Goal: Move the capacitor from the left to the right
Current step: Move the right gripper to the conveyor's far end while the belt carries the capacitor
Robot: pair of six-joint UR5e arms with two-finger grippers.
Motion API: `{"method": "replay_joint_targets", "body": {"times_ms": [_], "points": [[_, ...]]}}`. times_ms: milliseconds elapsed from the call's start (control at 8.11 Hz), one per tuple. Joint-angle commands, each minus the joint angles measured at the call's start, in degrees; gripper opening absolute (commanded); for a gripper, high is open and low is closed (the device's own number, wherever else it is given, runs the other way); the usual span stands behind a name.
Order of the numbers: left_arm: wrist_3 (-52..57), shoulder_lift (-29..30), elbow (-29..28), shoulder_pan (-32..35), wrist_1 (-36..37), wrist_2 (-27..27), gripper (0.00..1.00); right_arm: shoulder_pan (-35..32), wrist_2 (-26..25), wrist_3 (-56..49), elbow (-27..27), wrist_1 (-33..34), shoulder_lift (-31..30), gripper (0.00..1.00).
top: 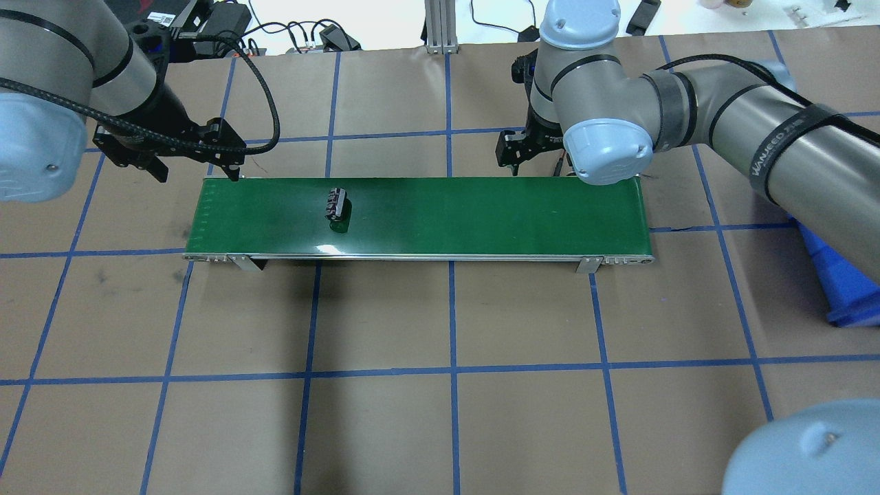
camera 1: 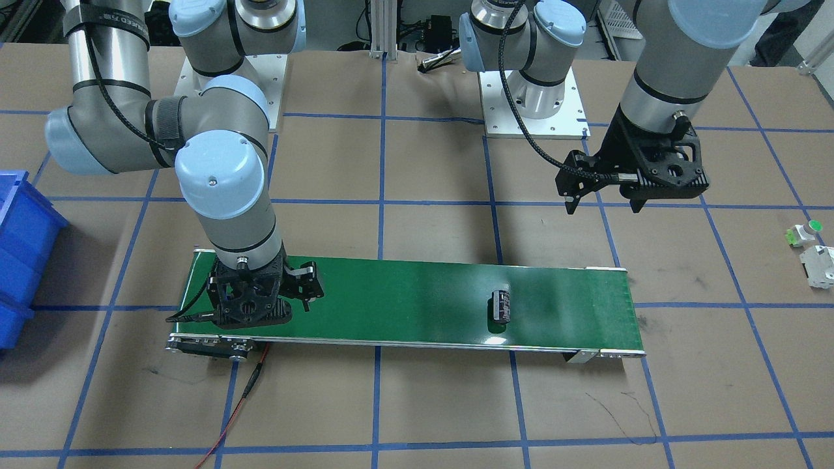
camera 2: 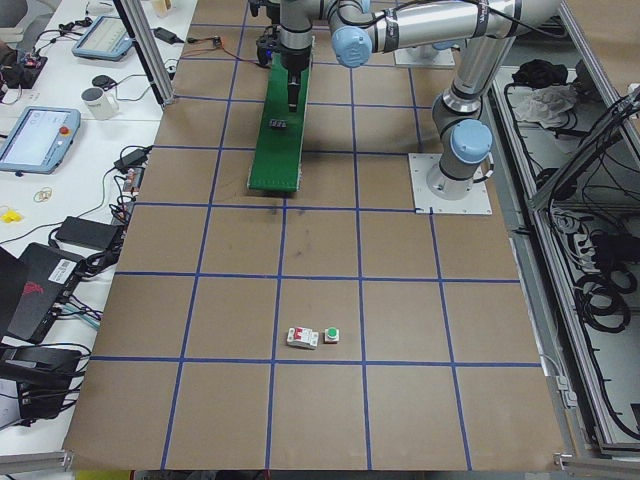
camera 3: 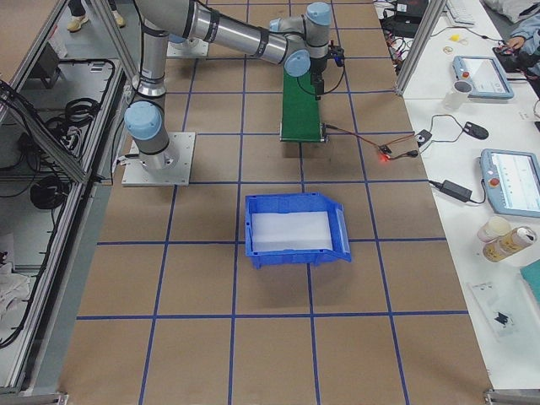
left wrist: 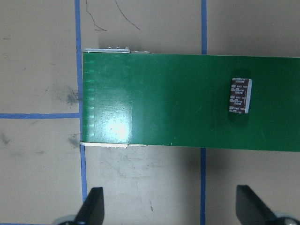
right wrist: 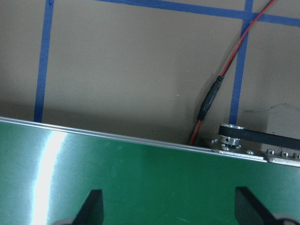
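Facing the robot, the front camera shows the small, stubby dark-maroon cylindrical capacitor (camera 1: 500, 305) lying on the long green conveyor belt (camera 1: 404, 296). It sits toward the end on the robot's left, with its long axis running across the belt's width. The left end effector (camera 1: 603, 204) hangs over the brown paper tabletop (camera 1: 430, 404) just beyond that end's back corner. It is released, spread wide and empty, and well apart from the capacitor.

From overhead, the capacitor sits a little off square to the belt's edges, nearer the front edge than the back, with a dim reflection beside it.

The left wrist camera looks straight down. The capacitor's pale silver stripe runs along the side turned toward the belt's far end.

In the right wrist camera, the right end effector (right wrist: 169, 208) is also released, spread wide over bare green belt and holding nothing. A red-and-black cable (right wrist: 220, 91) lies on the tabletop past the belt's edge.
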State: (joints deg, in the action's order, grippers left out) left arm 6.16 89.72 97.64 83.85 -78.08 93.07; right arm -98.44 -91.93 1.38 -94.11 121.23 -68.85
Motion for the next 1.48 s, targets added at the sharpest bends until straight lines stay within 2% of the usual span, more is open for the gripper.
{"method": "replay_joint_targets", "body": {"times_ms": [0,247,493,740,986,1356], "points": [[-0.01,0.19,0.18,0.00,-0.05,0.09,1.00,0.00,-0.09,-0.32,-0.81,0.23,0.03,1.00],[-0.01,0.28,0.18,0.00,-0.05,0.18,1.00,0.00,-0.18,-0.06,-2.12,0.32,0.21,1.00],[-0.01,0.46,0.18,0.00,-0.05,0.18,1.00,3.58,1.92,0.03,-3.79,0.41,0.03,1.00],[-0.97,0.54,0.18,0.00,0.04,-0.53,1.00,8.41,13.30,-0.59,-5.89,-0.12,-0.41,1.00],[-0.97,0.63,0.18,0.00,0.04,-0.26,1.00,11.24,18.60,-5.05,-7.05,-0.21,-0.50,1.00],[-0.97,0.72,0.18,0.00,0.04,-0.52,1.00,12.74,20.12,-6.65,-7.58,-0.38,-0.67,1.00]]}}
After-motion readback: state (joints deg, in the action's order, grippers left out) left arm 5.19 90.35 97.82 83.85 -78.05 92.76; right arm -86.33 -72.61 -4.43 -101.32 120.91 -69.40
